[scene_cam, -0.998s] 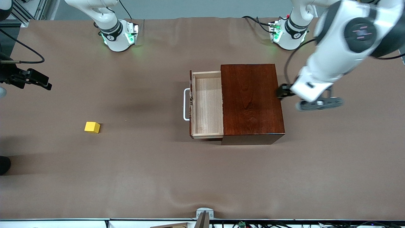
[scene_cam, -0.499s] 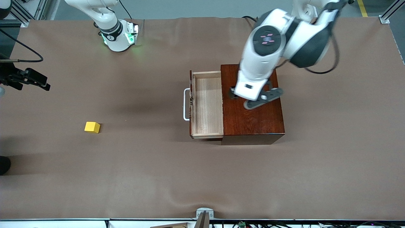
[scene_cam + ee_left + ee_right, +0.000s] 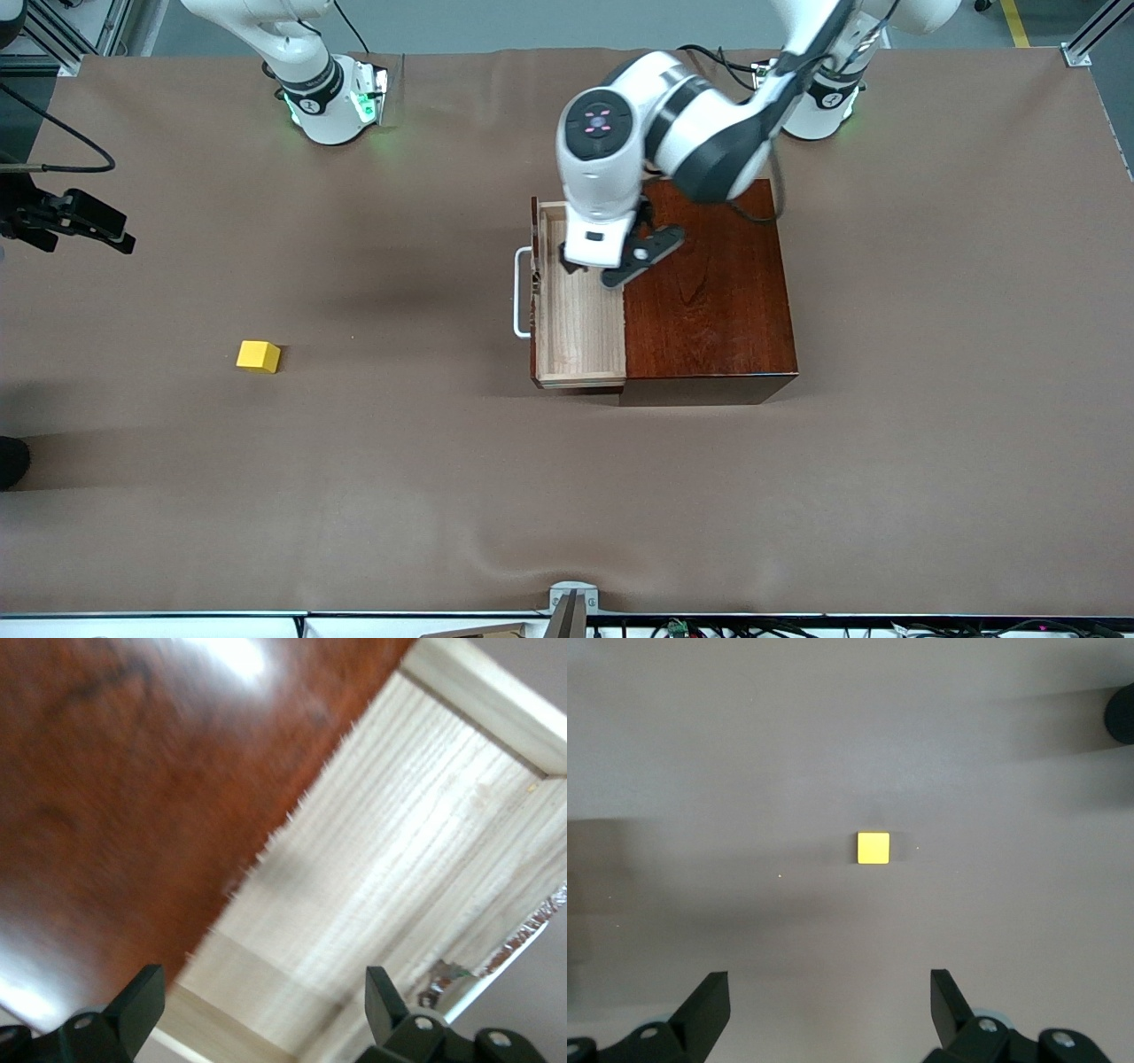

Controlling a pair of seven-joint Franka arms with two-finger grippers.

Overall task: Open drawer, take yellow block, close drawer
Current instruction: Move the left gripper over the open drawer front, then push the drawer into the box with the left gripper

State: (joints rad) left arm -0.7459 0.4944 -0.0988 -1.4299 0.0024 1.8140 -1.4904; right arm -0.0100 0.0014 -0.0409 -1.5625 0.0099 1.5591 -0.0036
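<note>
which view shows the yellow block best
The right wrist view: the yellow block sits alone, square-on, between open fingers. The front view shows the block small on the table toward the right arm's end. The left wrist view misses it.

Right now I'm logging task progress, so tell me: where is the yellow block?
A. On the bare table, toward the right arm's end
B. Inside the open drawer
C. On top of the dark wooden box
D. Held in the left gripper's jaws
A. The yellow block sits alone on the table, well apart from the open, empty drawer, and the left gripper over the drawer holds nothing.
</note>
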